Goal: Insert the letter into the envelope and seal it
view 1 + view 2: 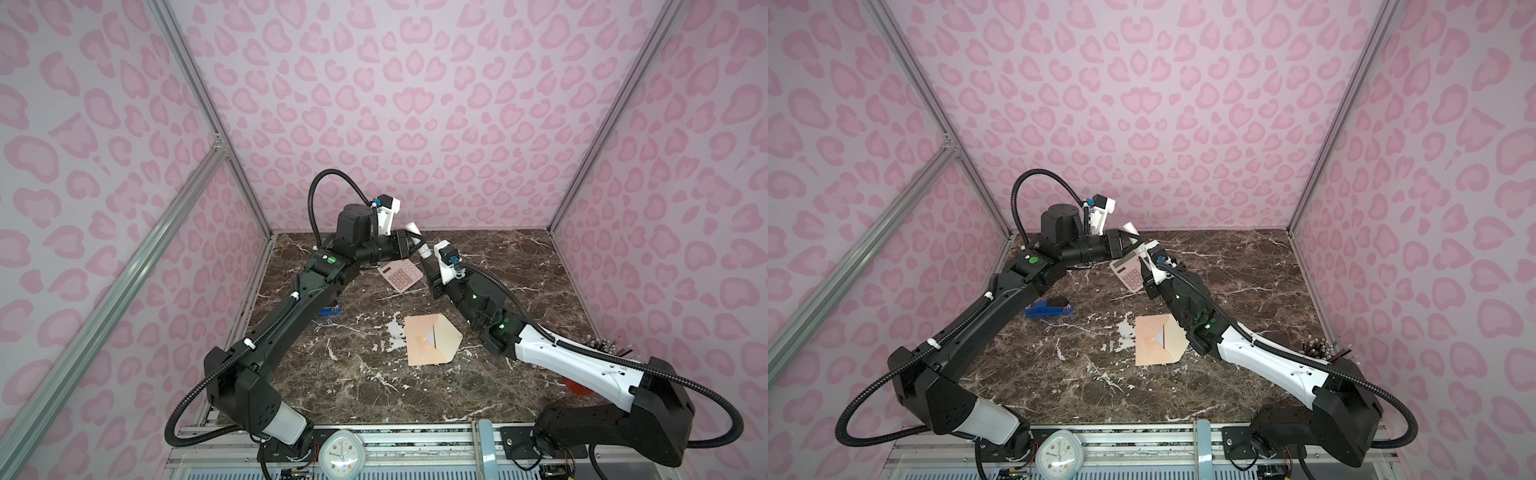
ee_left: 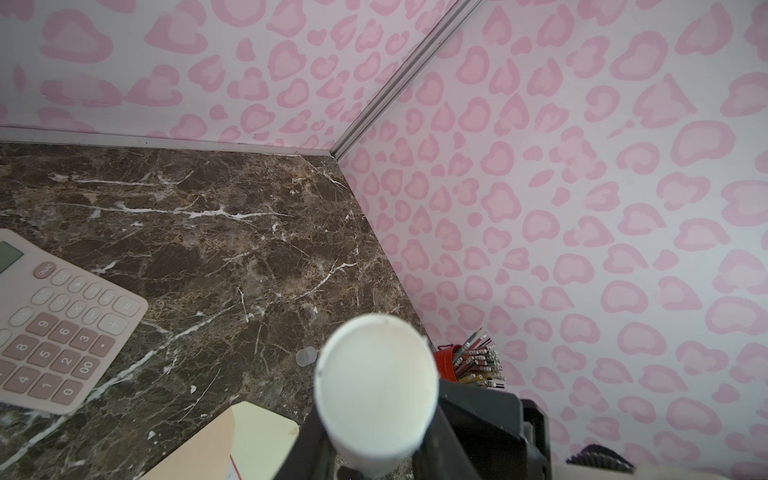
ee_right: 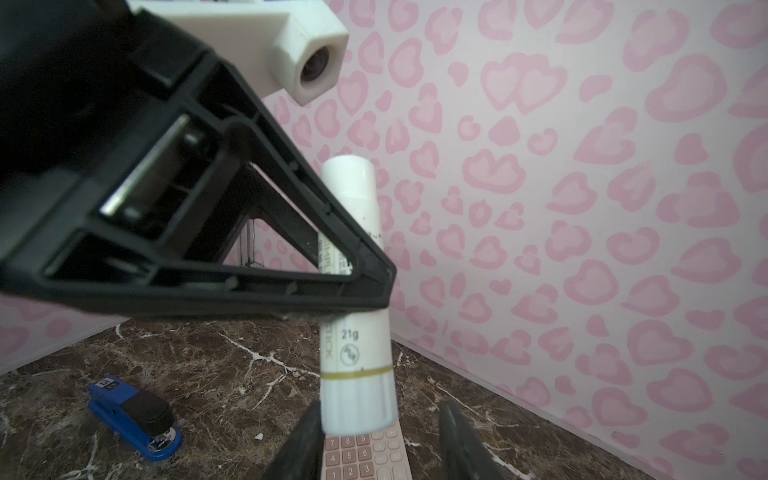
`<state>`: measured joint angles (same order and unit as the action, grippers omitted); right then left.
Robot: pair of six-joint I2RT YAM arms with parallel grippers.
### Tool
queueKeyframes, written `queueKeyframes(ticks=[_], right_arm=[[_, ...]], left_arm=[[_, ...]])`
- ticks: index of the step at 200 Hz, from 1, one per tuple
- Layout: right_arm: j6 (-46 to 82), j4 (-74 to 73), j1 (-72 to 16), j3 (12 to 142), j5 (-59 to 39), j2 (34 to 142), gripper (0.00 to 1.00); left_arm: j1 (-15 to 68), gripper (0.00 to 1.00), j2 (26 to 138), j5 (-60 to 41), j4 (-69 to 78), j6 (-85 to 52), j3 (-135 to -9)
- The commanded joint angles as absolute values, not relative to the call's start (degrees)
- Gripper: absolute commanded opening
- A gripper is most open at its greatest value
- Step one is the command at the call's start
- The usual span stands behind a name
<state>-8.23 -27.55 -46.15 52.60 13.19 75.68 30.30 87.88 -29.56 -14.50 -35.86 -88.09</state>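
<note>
L tool (image 1: 417, 241) clamped on white glue stick (image 3: 357, 353) mid-barrel. It holds the stick up off the bench (image 1: 374, 395) nr back edge, above pink-keyed calc (image 1: 400, 274). Stick roughly upright, slight tilt. R tool (image 3: 378, 444) just below it, jaws apart w/ stick's lower end between them. One finger is at the stick, the other clear of it, so no grip. Envelope (image 1: 419, 353) flat approx mid-bench, a bit twd R edge, w/ cream flap open & pointing at R edge. Letter (image 1: 432, 338) sits inside envelope; only a thin red-edged sliver shows at the mouth. Blue stapler (image 1: 1048, 309) twd L edge. Pen cup (image 2: 478, 357) by R edge.
</note>
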Motion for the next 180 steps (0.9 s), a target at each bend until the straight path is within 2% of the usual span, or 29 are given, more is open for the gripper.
queueKeyframes(ticks=[1, 71, 89, 130, 180], right_arm=[[-9.06, -28.44, -46.23, 52.79, 12.30, 75.83, 0.45], [-11.38, -26.85, -47.02, 55.39, 11.26, 78.20, 0.30], [-11.58, -26.30, -46.99, 55.55, 11.23, 78.29, 0.30], [-12.87, -23.83, -47.47, 55.82, 11.15, 78.04, 0.41], [-13.69, -23.12, -47.46, 55.22, 12.30, 76.99, 0.36]], left_arm=[[30.41, 0.04, 87.31, -30.15, -14.28, -34.83, -87.90], [30.76, 0.04, 87.44, -30.24, -14.46, -34.89, -87.98], [30.76, 0.04, 87.45, -30.28, -14.76, -34.63, -88.02], [30.76, 0.04, 87.89, -29.98, -15.54, -33.88, -88.90], [30.76, 0.04, 88.32, -30.11, -16.04, -33.48, -89.38]])
